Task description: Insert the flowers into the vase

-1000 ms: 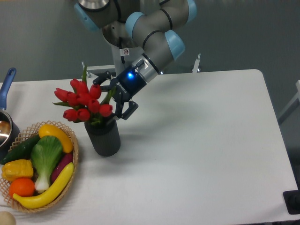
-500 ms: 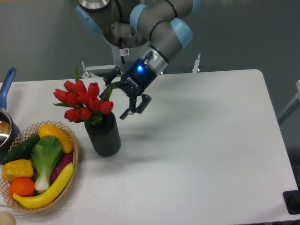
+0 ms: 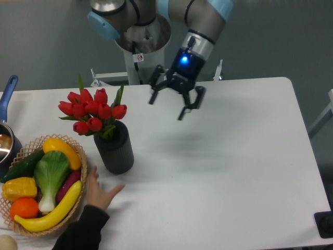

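The flowers (image 3: 92,111), a bunch of red tulip buds with green leaves, stand with their stems inside the vase (image 3: 114,150), which is a dark grey ribbed cylinder standing upright on the white table (image 3: 223,172). The buds spread out above the round mouth of the vase and lean a little to the left.

The gripper (image 3: 176,102) hangs in the air to the right of the flowers and well apart from them. Its two fingers are spread wide and hold nothing. A blue light shines on the gripper body. On the robot base (image 3: 139,49) behind there is a small sticker with a red mark, but its writing is too small to read.

To the left of the vase is a woven wicker basket (image 3: 83,166) with a banana (image 3: 51,214), a green-and-white leafy vegetable (image 3: 50,176), an orange (image 3: 24,208) and other pieces. A person's hand (image 3: 98,191) in a dark sleeve reaches in, open, between the basket and the vase, just below the vase. A blue pan handle (image 3: 7,91) shows at the left edge.
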`<state>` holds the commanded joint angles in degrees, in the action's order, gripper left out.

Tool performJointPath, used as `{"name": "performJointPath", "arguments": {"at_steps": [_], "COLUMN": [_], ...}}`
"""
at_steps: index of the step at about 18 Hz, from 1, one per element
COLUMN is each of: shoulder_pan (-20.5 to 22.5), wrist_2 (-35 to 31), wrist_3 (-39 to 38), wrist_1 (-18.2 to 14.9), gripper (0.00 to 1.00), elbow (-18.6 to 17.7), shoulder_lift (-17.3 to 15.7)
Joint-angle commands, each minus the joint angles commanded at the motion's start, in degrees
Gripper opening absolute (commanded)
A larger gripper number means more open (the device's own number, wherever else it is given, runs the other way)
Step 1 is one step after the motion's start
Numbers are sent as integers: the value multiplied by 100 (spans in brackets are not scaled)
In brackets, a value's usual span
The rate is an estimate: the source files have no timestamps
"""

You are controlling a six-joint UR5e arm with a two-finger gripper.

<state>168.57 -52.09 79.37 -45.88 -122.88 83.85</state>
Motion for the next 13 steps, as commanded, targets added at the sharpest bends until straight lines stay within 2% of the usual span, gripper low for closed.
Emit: {"name": "performJointPath", "arguments": {"at_steps": [3,6,9,11,13], "shoulder_pan": [150,194,177,177,168], "wrist_2": [-975,-1803,-2130,-2270,-2612], "wrist_3": [17,35,595,1027,1134], "wrist_1": [0,0,0,0,0], "gripper": [100,100,100,100,100], "elbow": [238,501,607,590,555], "shoulder_lift": [88,517,869,1028,1125]}}
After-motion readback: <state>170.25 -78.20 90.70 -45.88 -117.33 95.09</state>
